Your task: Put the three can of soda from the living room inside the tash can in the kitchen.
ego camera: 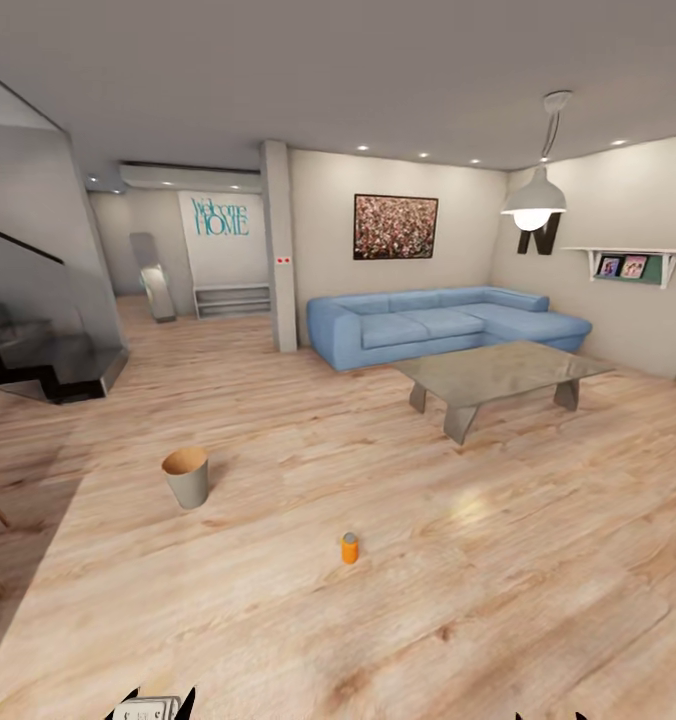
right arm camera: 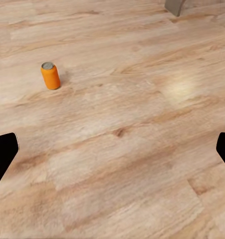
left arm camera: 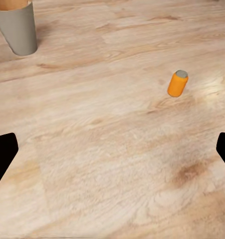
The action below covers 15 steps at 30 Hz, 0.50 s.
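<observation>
Orange soda can (ego camera: pixel 349 548), upright on floor (ego camera: pixel 458 600): likely light, rigid, slippery; grasp mid-body. Left gripper (left arm camera: pixel 112 149) and right gripper (right arm camera: pixel 112 152) wide, empty.

A: Which items are cropped by the frame edges?

B: In the left wrist view the trash can (left arm camera: pixel 17 27) at eleven o'clock loses its rim and left side to the edge. The left gripper (left arm camera: pixel 112 149) shows only two dark fingertips — one at nine o'clock, one at three; the right gripper (right arm camera: pixel 112 152) likewise. In the head view, dark finger parts (ego camera: pixel 158 705) are cut off at six o'clock.

A: And items too small or blurred?

B: The orange can (ego camera: pixel 349 548) carries no legible label. The shelf pictures (ego camera: pixel 621 266) at two o'clock are indistinct — content cannot be told. The table leg (right arm camera: pixel 175 6) at one o'clock in the right wrist view is truncated.
</observation>
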### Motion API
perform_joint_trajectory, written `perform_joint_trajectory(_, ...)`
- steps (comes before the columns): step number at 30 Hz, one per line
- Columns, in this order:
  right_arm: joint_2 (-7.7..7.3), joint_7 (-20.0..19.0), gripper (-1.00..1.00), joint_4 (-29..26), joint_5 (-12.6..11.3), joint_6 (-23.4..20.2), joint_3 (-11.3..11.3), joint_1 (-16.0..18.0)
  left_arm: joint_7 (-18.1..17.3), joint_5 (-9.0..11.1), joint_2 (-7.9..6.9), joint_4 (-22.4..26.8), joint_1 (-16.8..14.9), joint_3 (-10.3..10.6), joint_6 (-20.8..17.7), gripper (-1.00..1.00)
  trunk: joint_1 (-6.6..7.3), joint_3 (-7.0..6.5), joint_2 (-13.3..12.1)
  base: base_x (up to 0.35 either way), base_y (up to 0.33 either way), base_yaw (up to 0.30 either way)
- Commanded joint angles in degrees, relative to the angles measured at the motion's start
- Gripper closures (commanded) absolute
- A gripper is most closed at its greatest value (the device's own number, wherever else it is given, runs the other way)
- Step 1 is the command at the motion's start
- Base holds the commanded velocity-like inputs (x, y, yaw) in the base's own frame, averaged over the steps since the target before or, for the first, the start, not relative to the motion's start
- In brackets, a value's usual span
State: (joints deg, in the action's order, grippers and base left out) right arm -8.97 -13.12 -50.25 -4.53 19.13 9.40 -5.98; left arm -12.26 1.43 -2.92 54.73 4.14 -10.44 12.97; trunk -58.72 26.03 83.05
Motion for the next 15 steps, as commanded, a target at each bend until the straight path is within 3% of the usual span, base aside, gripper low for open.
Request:
perform_joint_trajectory(1, 0.01, -0.5, -1.0, 0.0, -0.5, 0.0, 0.1, 0.0, -0.4, 0.2, 0.02, 0.0, 0.0, -0.1, 0.0, -1.0, 0.0, 0.06, 0.0, 0.0, -0.071, 0.244)
perform_joint_trajectory(15, -0.01, -0.5, -1.0, 0.0, -0.5, 0.0, 0.1, 0.0, -0.4, 0.2, 0.02, 0.0, 0.0, -0.1, 0.0, -1.0, 0.0, 0.44, 0.0, 0.0, -0.071, 0.244)
